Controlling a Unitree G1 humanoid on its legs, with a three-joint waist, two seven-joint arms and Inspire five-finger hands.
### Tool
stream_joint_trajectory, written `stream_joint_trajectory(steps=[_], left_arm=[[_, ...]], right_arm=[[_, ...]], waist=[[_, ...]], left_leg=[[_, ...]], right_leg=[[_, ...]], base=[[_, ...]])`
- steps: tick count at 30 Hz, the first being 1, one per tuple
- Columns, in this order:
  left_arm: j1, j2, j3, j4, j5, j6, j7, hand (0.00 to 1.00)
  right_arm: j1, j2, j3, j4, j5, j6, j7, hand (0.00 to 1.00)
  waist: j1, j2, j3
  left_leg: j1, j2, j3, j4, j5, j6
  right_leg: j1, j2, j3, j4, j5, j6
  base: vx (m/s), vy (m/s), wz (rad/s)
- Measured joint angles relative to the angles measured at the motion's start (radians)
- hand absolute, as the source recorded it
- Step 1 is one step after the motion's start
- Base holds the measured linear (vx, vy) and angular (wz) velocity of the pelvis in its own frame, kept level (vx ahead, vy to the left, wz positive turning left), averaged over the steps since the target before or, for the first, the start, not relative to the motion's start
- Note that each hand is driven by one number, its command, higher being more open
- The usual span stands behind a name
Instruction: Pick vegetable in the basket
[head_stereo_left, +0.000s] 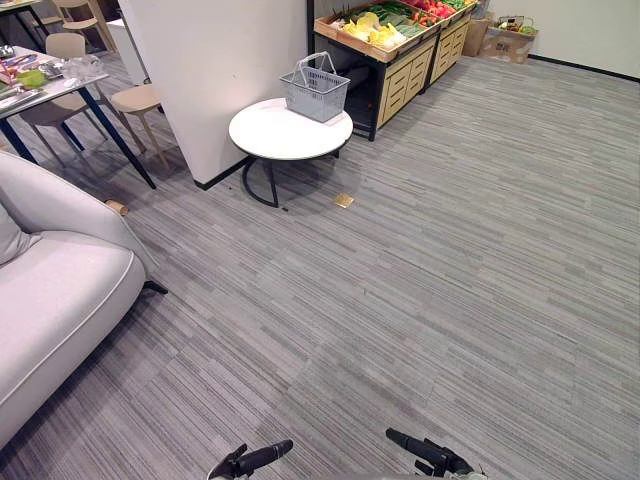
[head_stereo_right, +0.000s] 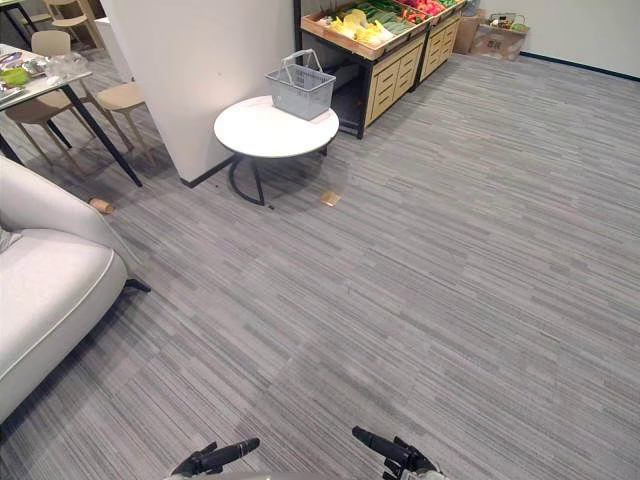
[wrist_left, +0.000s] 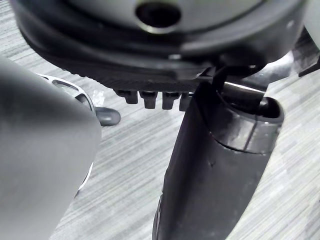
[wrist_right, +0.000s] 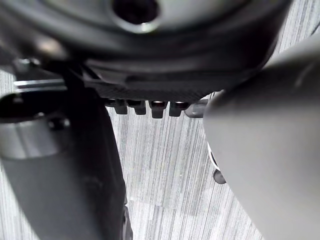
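Left hand (head_stereo_left: 252, 460) and right hand (head_stereo_left: 428, 453), bottom edge, were empty, fingers straight. Vegetables (head_stereo_left: 378, 28), upper centre, judged light, bruisable; grip mid-body, gently, for the basket (head_stereo_left: 315, 92).

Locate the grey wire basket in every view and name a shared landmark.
Left eye view: basket upper centre, on the round white table's far edge.
Right eye view: upper left of centre, same table.
Left wrist view: left hand above striped floor.
Right wrist view: right hand above striped floor.
Shared landmark: striped floor.
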Motion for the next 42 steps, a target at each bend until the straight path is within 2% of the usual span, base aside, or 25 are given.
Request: stream_joint_trajectory(steps=[14,17,19,21,24,25,27,29,31,32,33,34,35,36,37,38,39,40,41,42], left_arm=[[-0.008,0.013,-0.039,-0.001,0.002,0.0,-0.007,1.0],[-0.016,0.017,-0.046,-0.002,0.001,0.001,-0.005,1.0],[-0.032,0.031,-0.083,-0.002,0.0,0.01,-0.005,1.0],[-0.035,0.035,-0.087,-0.006,0.0,0.014,-0.003,1.0],[-0.035,0.045,-0.088,-0.01,0.0,0.031,-0.001,1.0],[-0.035,0.053,-0.088,-0.009,0.001,0.035,-0.001,1.0],[-0.035,0.054,-0.081,-0.009,0.006,0.041,-0.002,1.0],[-0.031,0.061,-0.065,-0.006,0.02,0.043,-0.003,1.0],[-0.013,0.082,-0.058,0.003,0.031,0.044,-0.006,1.0],[-0.004,0.085,-0.057,0.003,0.045,0.044,-0.006,1.0],[0.008,0.087,-0.056,0.002,0.067,0.044,-0.008,1.0],[0.014,0.088,-0.048,0.002,0.072,0.044,-0.013,1.0],[0.023,0.088,-0.017,0.002,0.077,0.046,-0.023,1.0],[0.025,0.091,-0.017,0.003,0.08,0.044,-0.025,1.0],[0.023,0.077,-0.02,0.008,0.084,0.043,-0.025,1.0],[0.026,0.067,-0.022,0.01,0.085,0.043,-0.028,1.0],[0.026,0.054,-0.027,0.018,0.092,0.045,-0.019,1.0],[0.034,0.057,-0.019,0.018,0.096,0.053,-0.02,1.0],[0.038,0.057,-0.016,0.018,0.098,0.057,-0.02,1.0],[0.04,0.054,-0.007,0.018,0.105,0.059,-0.019,1.0]], right_arm=[[0.0,-0.004,0.025,0.0,0.002,-0.004,0.001,1.0],[-0.001,-0.005,0.025,-0.007,0.003,-0.008,0.003,1.0],[-0.009,-0.007,0.025,-0.025,0.005,-0.016,0.006,1.0],[-0.019,-0.016,0.025,-0.025,0.011,-0.017,0.006,1.0],[-0.016,-0.017,0.022,-0.019,0.028,-0.024,0.003,1.0],[-0.016,-0.015,0.005,-0.02,0.04,-0.031,0.003,1.0],[-0.016,-0.014,-0.017,-0.019,0.04,-0.033,0.002,1.0],[-0.015,-0.019,-0.017,-0.019,0.039,-0.034,0.002,1.0],[-0.013,-0.017,-0.018,-0.019,0.039,-0.034,0.002,1.0],[-0.01,-0.016,-0.019,-0.023,0.038,-0.034,0.002,1.0],[0.001,-0.012,-0.025,-0.037,0.038,-0.034,0.002,1.0],[0.007,-0.008,-0.027,-0.044,0.038,-0.034,0.002,1.0],[0.017,0.005,-0.028,-0.043,0.037,-0.033,0.002,1.0],[0.025,0.011,-0.03,-0.039,0.037,-0.033,0.002,1.0],[0.024,0.003,-0.046,-0.035,0.04,-0.033,0.002,1.0],[0.022,-0.008,-0.049,-0.034,0.038,-0.028,0.003,1.0],[0.017,-0.014,-0.046,-0.034,0.04,-0.018,0.005,1.0],[0.016,-0.016,-0.049,-0.031,0.039,-0.008,0.013,1.0],[0.015,-0.016,-0.052,-0.026,0.039,-0.005,0.015,1.0],[0.009,-0.023,-0.056,-0.004,0.039,-0.002,0.02,1.0]], waist=[[0.001,-0.01,0.01],[0.001,-0.014,0.028],[0.0,-0.022,0.052],[-0.002,-0.02,0.067],[-0.009,-0.03,0.071],[-0.017,-0.037,0.075],[-0.021,-0.028,0.08],[-0.018,-0.022,0.082],[-0.011,-0.022,0.083],[-0.008,-0.022,0.083],[0.0,-0.023,0.082],[0.003,-0.026,0.083],[0.007,-0.04,0.082],[0.007,-0.044,0.084],[0.002,-0.012,0.089],[0.002,0.004,0.082],[0.002,0.013,0.072],[0.001,0.012,0.055],[0.0,0.015,0.043],[-0.002,0.028,0.027]], left_leg=[[0.027,0.0,0.015,0.0,-0.001,0.002],[0.039,0.0,0.018,0.0,-0.007,0.011],[0.045,-0.005,0.017,0.0,-0.023,0.021],[0.048,-0.007,0.015,0.006,-0.033,0.033],[0.058,-0.01,-0.007,0.012,-0.043,0.047],[0.051,0.0,-0.029,0.046,-0.064,0.05],[0.039,0.033,-0.047,0.114,-0.106,0.043],[0.032,0.08,-0.048,0.186,-0.152,0.024],[0.032,0.144,-0.031,0.269,-0.201,-0.026],[0.035,0.159,-0.024,0.289,-0.214,-0.038],[0.04,0.183,-0.015,0.321,-0.24,-0.069],[0.043,0.192,-0.014,0.332,-0.251,-0.085],[0.054,0.201,-0.013,0.344,-0.269,-0.115],[0.07,0.212,-0.017,0.349,-0.283,-0.139],[0.103,0.259,-0.017,0.344,-0.284,-0.165],[0.116,0.278,-0.011,0.337,-0.273,-0.178],[0.127,0.3,-0.009,0.331,-0.25,-0.186],[0.127,0.315,-0.016,0.34,-0.221,-0.184],[0.124,0.325,-0.022,0.351,-0.202,-0.182],[0.094,0.37,-0.048,0.448,-0.165,-0.153]], right_leg=[[0.007,-0.005,0.019,0.028,0.0,0.0],[-0.031,-0.027,0.019,0.134,-0.035,0.005],[-0.091,-0.07,0.014,0.292,-0.075,0.021],[-0.151,-0.102,0.009,0.438,-0.078,0.022],[-0.194,-0.144,0.001,0.553,-0.08,0.025],[-0.205,-0.152,-0.001,0.568,-0.122,0.027],[-0.21,-0.154,-0.009,0.535,-0.148,0.035],[-0.22,-0.153,-0.026,0.451,-0.138,0.05],[-0.224,-0.15,-0.043,0.272,-0.053,0.084],[-0.228,-0.15,-0.044,0.237,-0.029,0.087],[-0.237,-0.149,-0.046,0.193,0.006,0.088],[-0.236,-0.146,-0.046,0.175,0.02,0.088],[-0.226,-0.146,-0.044,0.144,0.041,0.088],[-0.217,-0.141,-0.034,0.149,0.118,0.073],[-0.227,-0.105,-0.028,0.24,0.111,0.036],[-0.25,-0.091,-0.025,0.3,0.062,0.032],[-0.305,-0.087,-0.017,0.428,-0.036,0.013],[-0.347,-0.083,-0.009,0.517,-0.111,-0.007],[-0.355,-0.075,-0.007,0.536,-0.138,-0.014],[-0.337,-0.034,-0.004,0.52,-0.166,-0.036]], base=[[-0.01,0.0,-0.04],[-0.06,0.042,-0.03],[-0.07,0.053,-0.03],[-0.09,0.108,0.01],[-0.03,0.11,0.24],[0.01,0.041,0.35],[0.02,-0.057,0.33],[0.06,-0.154,0.08],[0.14,-0.226,-0.17],[0.22,-0.264,-0.26],[0.22,-0.24,-0.19],[0.31,-0.347,-0.14],[0.37,-0.411,0.04],[0.48,-0.477,0.15],[0.42,-0.39,0.1],[0.42,-0.345,-0.09],[0.44,-0.384,-0.3],[0.46,-0.405,-0.33],[0.58,-0.518,-0.4],[0.5,-0.424,-0.35]])
